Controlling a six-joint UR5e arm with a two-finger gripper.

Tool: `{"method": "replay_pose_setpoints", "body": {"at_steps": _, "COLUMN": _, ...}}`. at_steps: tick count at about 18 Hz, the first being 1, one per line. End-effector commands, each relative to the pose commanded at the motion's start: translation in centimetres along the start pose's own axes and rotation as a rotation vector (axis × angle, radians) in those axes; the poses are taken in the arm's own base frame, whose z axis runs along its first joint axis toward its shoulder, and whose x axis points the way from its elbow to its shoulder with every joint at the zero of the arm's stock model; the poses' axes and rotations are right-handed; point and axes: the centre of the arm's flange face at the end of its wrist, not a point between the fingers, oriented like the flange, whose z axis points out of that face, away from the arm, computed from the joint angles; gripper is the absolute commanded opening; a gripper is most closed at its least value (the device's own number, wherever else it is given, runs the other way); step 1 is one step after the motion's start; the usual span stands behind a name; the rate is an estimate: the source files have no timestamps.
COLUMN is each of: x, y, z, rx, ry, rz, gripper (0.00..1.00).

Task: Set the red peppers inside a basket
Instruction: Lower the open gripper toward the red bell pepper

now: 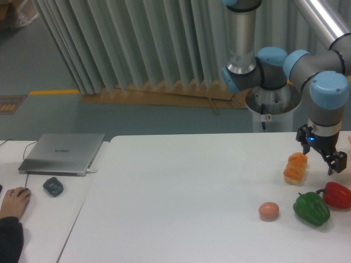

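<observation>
The red pepper (338,195) runs off the frame's right edge; the end effector (321,160) hangs spread apart above it, holding nothing.

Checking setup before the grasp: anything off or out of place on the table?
No basket is in view. The red pepper, green pepper, egg and orange bread-like lump sit intact at the table's right end; the open claw hangs above, empty.

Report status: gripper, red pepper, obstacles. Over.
Gripper open, empty, above table. Red pepper on table at right edge, ungrasped. Green pepper touching its left side; no basket in view.
</observation>
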Motion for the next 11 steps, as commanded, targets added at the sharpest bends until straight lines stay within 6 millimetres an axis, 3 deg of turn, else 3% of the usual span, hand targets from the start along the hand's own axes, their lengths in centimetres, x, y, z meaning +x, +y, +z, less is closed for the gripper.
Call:
{"method": "replay_pose_setpoints", "body": {"at_steps": 6, "x": -1.7, "y": 1.1, "z": 1.5, "rx": -0.129, "ry": 0.010, "rz": 0.265, "gripper": 1.00}}
{"method": "replay_pose_setpoints", "body": {"at_steps": 11, "x": -3.3, "y": 1.5, "z": 1.6, "rx": -0.141, "ry": -0.005, "rz": 0.284, "gripper": 1.00}}
